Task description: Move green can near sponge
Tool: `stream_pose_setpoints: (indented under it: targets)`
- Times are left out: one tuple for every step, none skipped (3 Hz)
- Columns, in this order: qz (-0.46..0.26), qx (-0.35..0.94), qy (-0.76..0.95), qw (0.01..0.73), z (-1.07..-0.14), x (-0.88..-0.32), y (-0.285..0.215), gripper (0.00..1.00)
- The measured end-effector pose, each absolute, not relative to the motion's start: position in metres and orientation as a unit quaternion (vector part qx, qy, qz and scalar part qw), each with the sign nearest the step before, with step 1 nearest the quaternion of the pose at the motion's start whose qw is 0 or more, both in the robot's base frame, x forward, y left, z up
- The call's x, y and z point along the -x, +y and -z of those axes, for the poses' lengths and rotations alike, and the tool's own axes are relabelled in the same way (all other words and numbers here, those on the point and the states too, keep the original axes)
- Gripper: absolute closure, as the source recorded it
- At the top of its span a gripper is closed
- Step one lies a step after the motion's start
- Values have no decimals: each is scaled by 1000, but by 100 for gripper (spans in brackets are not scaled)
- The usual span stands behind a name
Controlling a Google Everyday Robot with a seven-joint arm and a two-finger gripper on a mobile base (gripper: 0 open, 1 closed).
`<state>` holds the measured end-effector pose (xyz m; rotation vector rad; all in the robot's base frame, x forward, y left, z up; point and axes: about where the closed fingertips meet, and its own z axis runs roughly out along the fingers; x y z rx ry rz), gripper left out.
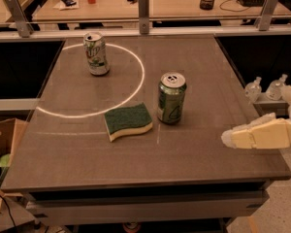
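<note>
The green can [171, 98] stands upright near the middle of the grey table [87, 154]; it is dark metallic green with a silver top. The sponge [128, 121], dark green over pale yellow foam, lies flat just left of the can with a small gap between them. My gripper [233, 138] is at the right edge of the table, low over the surface, well to the right of the can and pointing left. It holds nothing that I can see.
A paler white-and-green can [96, 53] stands upright at the back left, inside a white circle line [136, 81]. Metal rail posts [144, 11] run along the table's far edge. Two small bottles [262, 87] stand on a shelf beyond the right edge. A cardboard box [2, 149] is at the left.
</note>
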<state>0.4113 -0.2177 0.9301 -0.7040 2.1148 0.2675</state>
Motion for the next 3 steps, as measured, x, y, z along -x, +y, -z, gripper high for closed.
stream_pose_setpoints:
  targets:
    - [-170, 273, 833, 450, -885, -438, -213, 0]
    - [-238, 279, 790, 491, -884, -460, -192, 0]
    - [-275, 309, 735, 537, -901, -472, -173, 0]
